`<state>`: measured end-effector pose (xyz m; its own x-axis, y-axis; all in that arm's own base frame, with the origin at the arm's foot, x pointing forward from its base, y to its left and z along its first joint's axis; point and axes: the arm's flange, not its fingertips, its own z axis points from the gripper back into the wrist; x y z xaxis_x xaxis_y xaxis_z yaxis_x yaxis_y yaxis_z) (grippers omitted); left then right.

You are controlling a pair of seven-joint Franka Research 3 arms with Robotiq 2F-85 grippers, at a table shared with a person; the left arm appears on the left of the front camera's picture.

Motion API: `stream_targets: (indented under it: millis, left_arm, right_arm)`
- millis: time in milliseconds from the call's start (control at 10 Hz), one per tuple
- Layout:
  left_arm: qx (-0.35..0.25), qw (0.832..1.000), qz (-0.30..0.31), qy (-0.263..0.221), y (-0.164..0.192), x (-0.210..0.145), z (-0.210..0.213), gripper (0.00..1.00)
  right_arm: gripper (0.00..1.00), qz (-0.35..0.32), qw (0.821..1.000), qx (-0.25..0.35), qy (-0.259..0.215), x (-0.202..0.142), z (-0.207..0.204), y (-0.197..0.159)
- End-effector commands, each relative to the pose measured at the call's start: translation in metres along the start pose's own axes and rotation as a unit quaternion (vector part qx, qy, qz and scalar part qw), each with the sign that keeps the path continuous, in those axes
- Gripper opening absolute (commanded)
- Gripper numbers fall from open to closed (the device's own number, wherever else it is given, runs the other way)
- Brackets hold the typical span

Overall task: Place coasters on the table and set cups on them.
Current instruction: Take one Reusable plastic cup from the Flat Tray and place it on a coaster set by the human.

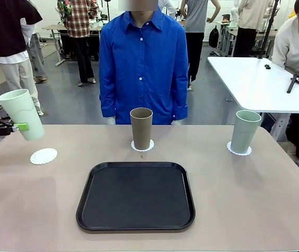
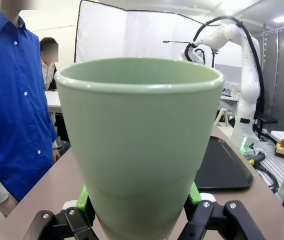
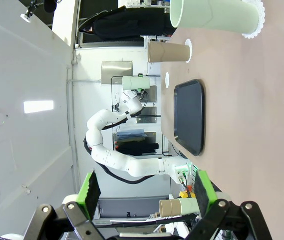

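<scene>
The left end effector (image 1: 19,127), black with green pads, is gripping a tall pale mint green matte tumbler (image 1: 22,114) low on its body, and the cup is hanging tilted in the air above the left edge of the beige-pink bench (image 1: 244,199). Just beside it, a small white lacy paper coaster (image 1: 43,156) is lying bare on the bench. At the far middle, an olive-brown tumbler (image 1: 141,128) is standing upright on its own white coaster (image 1: 142,146), right in front of the person in the blue shirt (image 1: 143,63). Over on the right, a second mint green tumbler (image 1: 244,131) is sitting upright on a third coaster (image 1: 239,150). A black rounded-corner tray (image 1: 136,196) is lying near the front. The right end effector (image 3: 145,192) is standing wide, gripping nothing.
</scene>
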<state>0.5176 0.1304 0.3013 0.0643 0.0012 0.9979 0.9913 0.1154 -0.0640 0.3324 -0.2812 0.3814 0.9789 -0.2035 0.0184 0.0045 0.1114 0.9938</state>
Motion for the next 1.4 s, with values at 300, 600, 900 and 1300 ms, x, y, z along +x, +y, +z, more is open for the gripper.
stream_targets:
  millis: [300,600,900,1300]
  left_arm:
    - [-0.011,0.998,-0.019,0.058,-0.003,-0.021,0.005,0.84]
    - [0.002,0.998,-0.012,0.064,0.001,-0.044,-0.001,0.84]
    - [0.015,0.996,-0.009,0.084,0.004,-0.064,-0.008,0.84]
    - [0.031,0.997,-0.011,0.075,0.010,-0.075,-0.014,0.84]
  right_arm:
    - [1.00,0.003,1.000,-0.002,-0.001,0.000,0.000,0.001]
    - [1.00,0.003,1.000,-0.002,-0.001,0.000,0.000,0.001]
    - [1.00,0.003,1.000,-0.002,-0.001,0.000,0.000,0.001]
    - [1.00,0.003,1.000,-0.002,-0.001,0.000,0.000,0.001]
